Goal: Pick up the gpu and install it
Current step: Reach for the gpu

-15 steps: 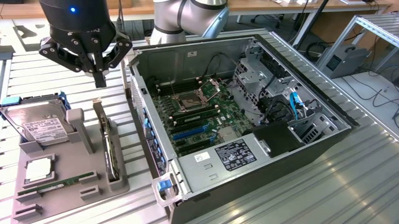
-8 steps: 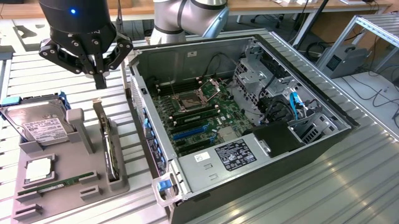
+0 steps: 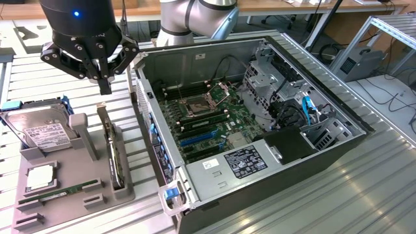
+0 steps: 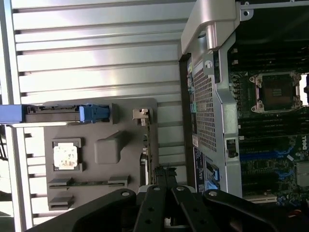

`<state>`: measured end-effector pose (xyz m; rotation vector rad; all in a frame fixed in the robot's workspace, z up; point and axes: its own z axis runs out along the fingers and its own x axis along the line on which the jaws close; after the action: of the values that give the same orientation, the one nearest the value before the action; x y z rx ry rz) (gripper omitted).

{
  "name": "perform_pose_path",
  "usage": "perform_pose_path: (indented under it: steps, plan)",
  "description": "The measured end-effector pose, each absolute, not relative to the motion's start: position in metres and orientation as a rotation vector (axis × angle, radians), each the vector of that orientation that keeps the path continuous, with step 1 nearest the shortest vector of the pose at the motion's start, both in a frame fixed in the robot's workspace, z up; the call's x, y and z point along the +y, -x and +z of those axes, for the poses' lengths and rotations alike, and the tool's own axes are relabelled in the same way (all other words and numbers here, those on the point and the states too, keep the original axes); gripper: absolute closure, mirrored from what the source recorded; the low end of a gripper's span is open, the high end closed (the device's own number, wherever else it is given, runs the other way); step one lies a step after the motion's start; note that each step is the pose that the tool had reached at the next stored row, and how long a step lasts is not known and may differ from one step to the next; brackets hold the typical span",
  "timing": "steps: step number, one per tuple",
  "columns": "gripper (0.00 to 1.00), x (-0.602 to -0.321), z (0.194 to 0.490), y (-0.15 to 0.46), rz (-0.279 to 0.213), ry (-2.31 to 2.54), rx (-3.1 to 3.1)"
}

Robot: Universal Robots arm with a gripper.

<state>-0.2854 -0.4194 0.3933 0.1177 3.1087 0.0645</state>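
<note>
The gripper [image 3: 104, 90] hangs with its two fingers pressed together into one dark blade, holding nothing; the gpu [image 3: 115, 158] lies below the jaws and apart from them, with a clear gap between the fingertips and the card. The card stands on its long edge in a slot of the grey holder [image 3: 65, 204], on the side of the holder that faces the open computer case [image 3: 215, 195]; its pale bracket end is the far end, beyond the jaws and not beneath them. From there its long axis runs level, below and just beside the fingertips, alongside the case wall. In the wrist view the closed fingertips sit close to the line of the card's thin upper edge, a little toward the case side of it. The hard drive [image 3: 39, 129] and the memory stick [image 3: 58, 191] lie farther from the jaws, on the holder's other side, so the gpu is the part nearest the jaws; it is not yet lifted.
</note>
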Motion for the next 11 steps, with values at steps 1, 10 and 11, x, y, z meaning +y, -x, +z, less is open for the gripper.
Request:
perform_pose_path:
  steps: [1,10,11]
  plan:
    - [0.89,-0.42,0.3933,0.2854,0.065,-0.118,3.109]
    - [0.89,-0.4241,0.3933,0.2854,0.064,-0.118,3.109]
    - [0.89,-0.4245,0.3934,0.2854,0.064,-0.118,3.109]
